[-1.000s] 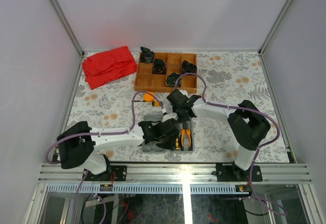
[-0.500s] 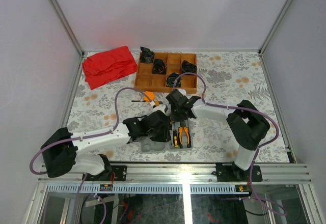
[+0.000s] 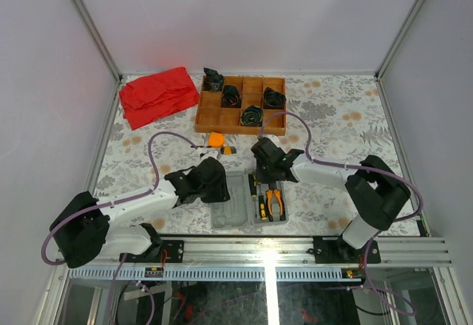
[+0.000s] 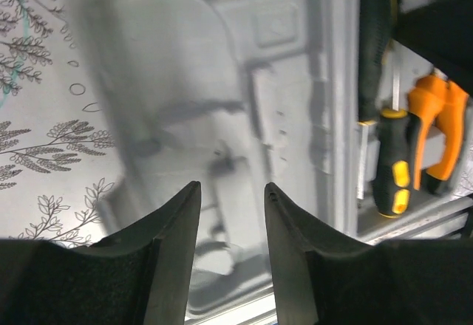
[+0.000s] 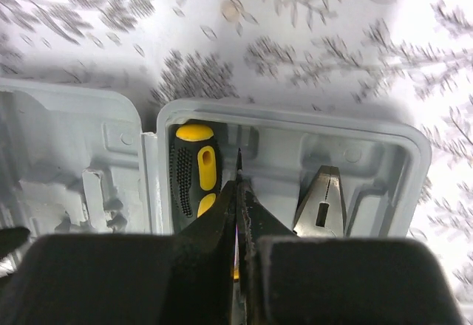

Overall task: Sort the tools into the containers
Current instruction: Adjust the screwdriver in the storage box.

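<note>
Now the left gripper (image 4: pixel 231 187) gapes, the right gripper (image 5: pixel 238 186) pinched together, above the moulded grey case (image 3: pixel 230 205).

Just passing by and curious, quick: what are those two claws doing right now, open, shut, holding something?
Left gripper: open, nothing between its fingers, over the grey case.
Right gripper: shut; nothing visibly held.

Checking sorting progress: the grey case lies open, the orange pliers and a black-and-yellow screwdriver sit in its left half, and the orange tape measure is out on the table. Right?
Not quite. The pliers and screwdriver sit in the right half of the case, not the left, as the top external view shows. The rest holds: the case is open, and the tape measure is on the table.
</note>
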Available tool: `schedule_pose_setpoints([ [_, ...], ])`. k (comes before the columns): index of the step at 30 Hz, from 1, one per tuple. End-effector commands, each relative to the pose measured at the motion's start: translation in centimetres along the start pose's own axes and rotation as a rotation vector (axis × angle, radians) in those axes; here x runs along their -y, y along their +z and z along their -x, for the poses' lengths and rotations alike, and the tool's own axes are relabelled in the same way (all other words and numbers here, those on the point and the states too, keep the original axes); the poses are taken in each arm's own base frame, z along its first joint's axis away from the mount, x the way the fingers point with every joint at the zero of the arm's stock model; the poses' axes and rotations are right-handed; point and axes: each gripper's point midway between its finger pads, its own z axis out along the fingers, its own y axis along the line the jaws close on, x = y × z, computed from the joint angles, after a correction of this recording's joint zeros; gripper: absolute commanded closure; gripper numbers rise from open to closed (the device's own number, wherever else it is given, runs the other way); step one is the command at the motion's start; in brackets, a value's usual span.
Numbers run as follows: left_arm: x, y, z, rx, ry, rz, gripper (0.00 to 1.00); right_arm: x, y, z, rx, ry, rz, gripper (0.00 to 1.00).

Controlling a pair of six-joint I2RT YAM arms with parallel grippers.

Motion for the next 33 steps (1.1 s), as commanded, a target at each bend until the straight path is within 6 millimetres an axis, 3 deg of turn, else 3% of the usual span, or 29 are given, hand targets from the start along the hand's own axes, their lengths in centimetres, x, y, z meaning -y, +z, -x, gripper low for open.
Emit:
schedule_pose_setpoints([
  [1, -0.6, 0.5, 0.3, 0.038, 0.012, -0.001, 0.61, 4.6, -2.8, -5.5, -0.22, -0.094, -0.15, 1.0],
  [13, -0.6, 0.9, -0.2, 0.031, -0.005, -0.015, 0.61, 2.4, -7.5, 1.2, 0.061, -0.054, -0.081, 0.78],
  [17, -0.6, 0.8, -0.2, 0.037, -0.015, -0.017, 0.6, 3.0, -8.3, 1.6, 0.105, -0.039, -0.086, 0.77],
  [23, -0.5, 1.1, -0.3, 0.029, -0.023, -0.022, 0.61, 2.2, -7.2, 0.3, 0.06, -0.056, -0.027, 0.82],
  [26, -0.4, 1.1, -0.3, 0.028, -0.024, -0.023, 0.61, 1.6, -6.6, 0.8, 0.075, -0.058, -0.005, 0.87],
  [33, -0.3, 1.1, -0.3, 0.025, -0.024, -0.03, 0.61, 0.3, -4.6, 1.2, 0.04, -0.087, 0.002, 0.88],
])
